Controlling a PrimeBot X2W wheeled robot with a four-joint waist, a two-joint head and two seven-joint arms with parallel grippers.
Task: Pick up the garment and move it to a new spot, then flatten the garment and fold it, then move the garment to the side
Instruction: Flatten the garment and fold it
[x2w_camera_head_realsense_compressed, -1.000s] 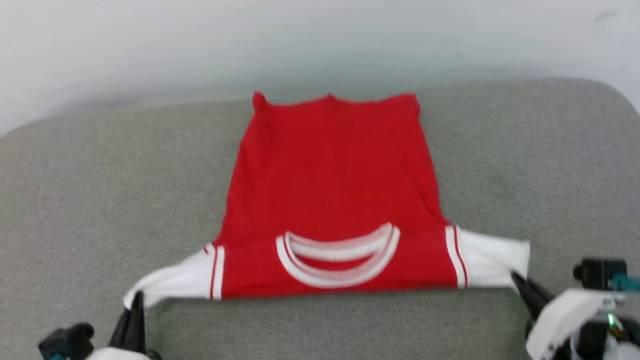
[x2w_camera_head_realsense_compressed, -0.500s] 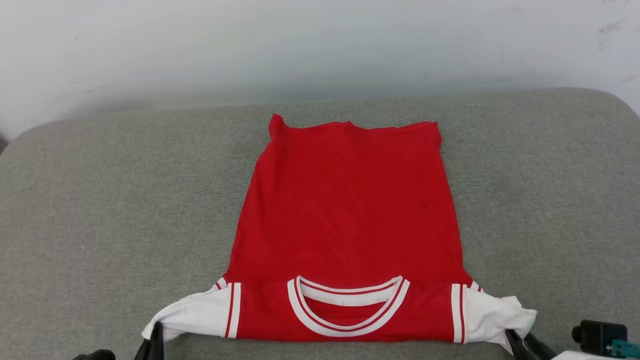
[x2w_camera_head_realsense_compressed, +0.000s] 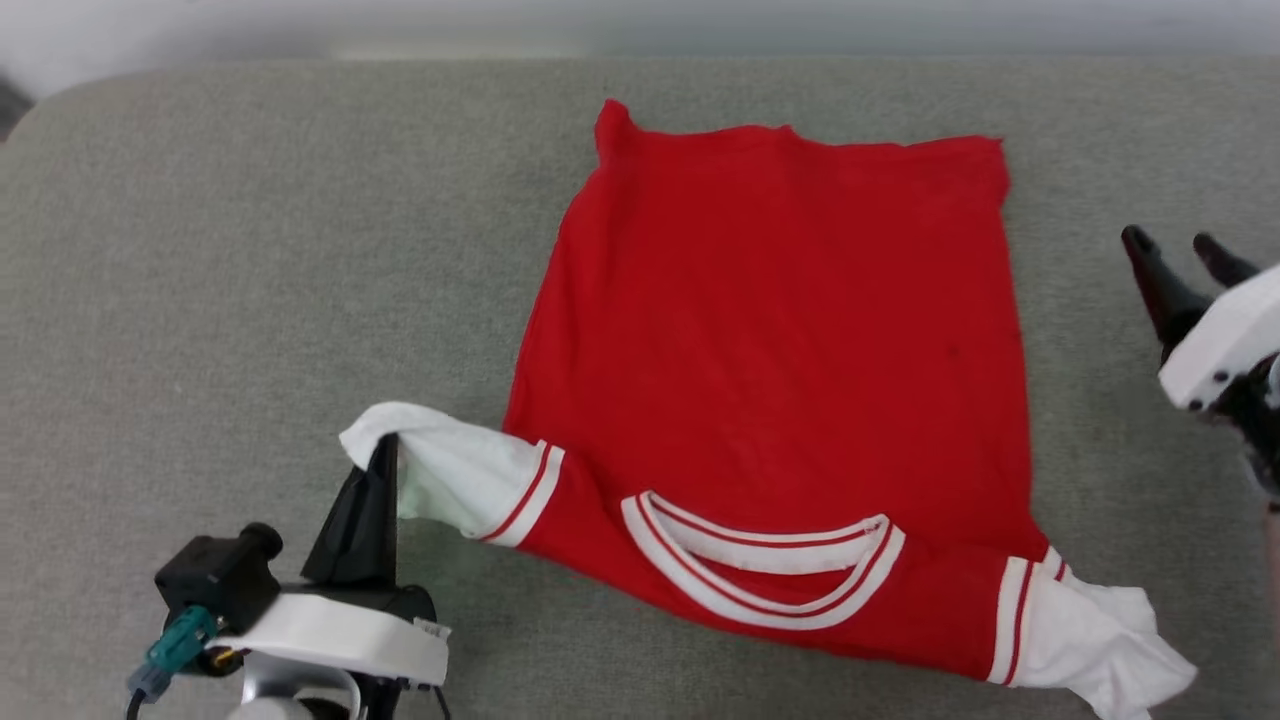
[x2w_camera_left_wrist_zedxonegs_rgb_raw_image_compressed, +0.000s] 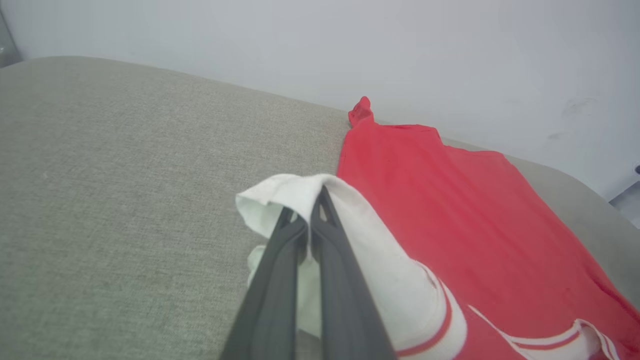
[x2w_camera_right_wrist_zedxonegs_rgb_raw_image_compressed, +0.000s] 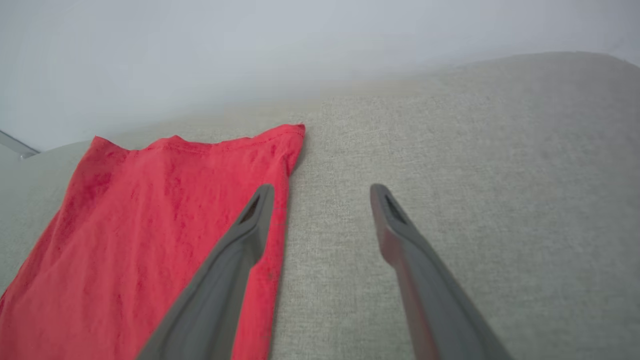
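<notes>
**My left gripper** (x2w_camera_head_realsense_compressed: 386, 447): two long charcoal fingers, broad at the root and tapering to thin tips. They are seated on a curved white left wrist shell (x2w_camera_head_realsense_compressed: 335, 630). Beside the shell sits a black boxy camera block (x2w_camera_head_realsense_compressed: 222, 580) with a round knob. Below it a teal connector (x2w_camera_head_realsense_compressed: 178, 640) runs into a dark cable.

**My right gripper** (x2w_camera_head_realsense_compressed: 1170, 242): matching dark fingers (x2w_camera_right_wrist_zedxonegs_rgb_raw_image_compressed: 225, 290), each with a slot-shaped recess near the tip. They are seated on a white right wrist shell (x2w_camera_head_realsense_compressed: 1225, 335) marked by two small dark screw holes.
</notes>
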